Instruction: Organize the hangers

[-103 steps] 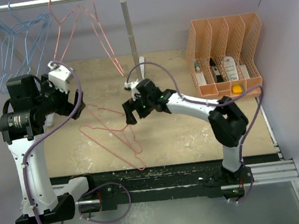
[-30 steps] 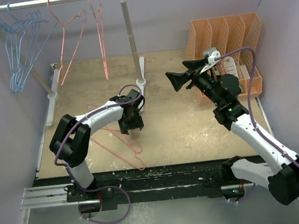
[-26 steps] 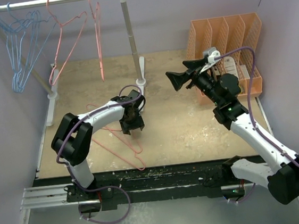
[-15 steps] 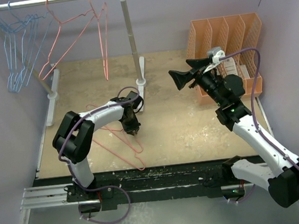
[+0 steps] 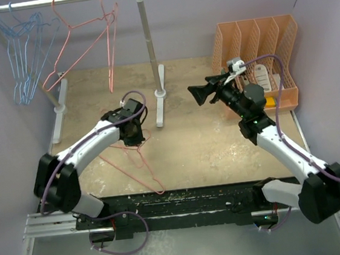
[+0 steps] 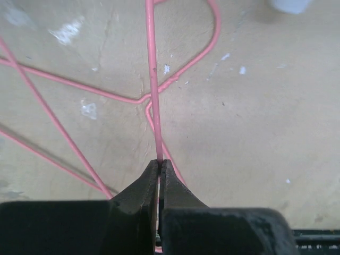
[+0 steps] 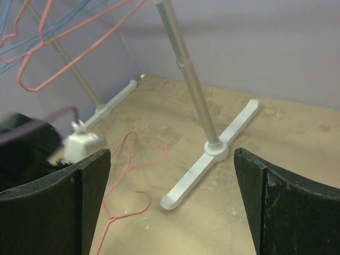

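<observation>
Pink-red hangers (image 5: 140, 160) lie overlapping on the tabletop (image 5: 221, 152), left of its middle and running toward the near edge. The left fingers (image 6: 154, 175) are pinched tight on one straight wire (image 6: 152, 79) of these hangers. In the left wrist view it runs up from the tips and crosses over the hook bend of a hanger lying below it. Whether the held piece is off the tabletop, I cannot tell. The right fingers (image 5: 200, 92) are spread wide and hold nothing, raised above the tabletop right of its middle and pointing toward the left edge. A white pole rack (image 5: 147, 38) stands along the left half of the far edge, with one foot near the far-left corner and the other near the middle of the far edge. On its bar hang light blue hangers (image 5: 26, 57), bunched at the left end, and more pink-red ones (image 5: 81, 45) to their right. An orange slotted file holder (image 5: 252, 45) sits at the far-right corner.
</observation>
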Controlling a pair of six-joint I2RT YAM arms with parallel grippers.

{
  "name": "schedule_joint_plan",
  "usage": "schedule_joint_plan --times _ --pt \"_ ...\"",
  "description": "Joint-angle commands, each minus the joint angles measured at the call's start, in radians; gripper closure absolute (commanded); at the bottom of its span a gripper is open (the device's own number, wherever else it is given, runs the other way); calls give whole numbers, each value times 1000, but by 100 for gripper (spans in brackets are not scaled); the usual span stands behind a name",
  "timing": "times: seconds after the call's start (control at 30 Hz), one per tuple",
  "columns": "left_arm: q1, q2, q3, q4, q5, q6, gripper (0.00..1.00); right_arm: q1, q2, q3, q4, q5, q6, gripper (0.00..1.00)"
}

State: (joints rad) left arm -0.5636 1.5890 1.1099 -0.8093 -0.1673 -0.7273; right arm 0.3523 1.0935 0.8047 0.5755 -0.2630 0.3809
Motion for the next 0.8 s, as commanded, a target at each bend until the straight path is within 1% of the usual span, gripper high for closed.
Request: schedule_joint_plan --times 0.0,0.03,0.13,0.17,0.23,0.3,0.4,0.43,0.5,0.57,0.63,0.77 --pt "8 -224 39 -29 -22 146 100 -4 171 29 73 -103 125 0" --pt "9 -249 33 -32 -9 151 100 -4 231 57 79 -123 144 0" --pt "8 -306 7 -47 12 152 100 3 426 215 -21 -183 209 0" --pt "8 -319 -2 -48 12 155 100 5 486 263 -27 -201 241 0" --pt "8 -344 -24 -49 5 161 100 20 569 306 36 -218 303 0" --pt "8 -359 -45 -46 -8 166 100 51 619 367 38 -187 305 0" --pt "8 -373 -65 -44 -18 166 100 116 689 507 -99 -106 197 0" --pt "8 -374 -69 -43 -18 164 100 133 710 538 -121 -93 181 0" --pt "7 -374 -69 -39 -20 163 100 151 742 564 -117 -73 189 0" --pt "8 -372 -69 -37 -16 162 100 159 783 592 -107 -89 211 0" --pt "8 -370 -67 -37 -15 156 100 167 823 634 -138 -91 223 0" --pt "7 -372 -74 -38 -13 150 100 178 872 668 -162 -92 253 0"
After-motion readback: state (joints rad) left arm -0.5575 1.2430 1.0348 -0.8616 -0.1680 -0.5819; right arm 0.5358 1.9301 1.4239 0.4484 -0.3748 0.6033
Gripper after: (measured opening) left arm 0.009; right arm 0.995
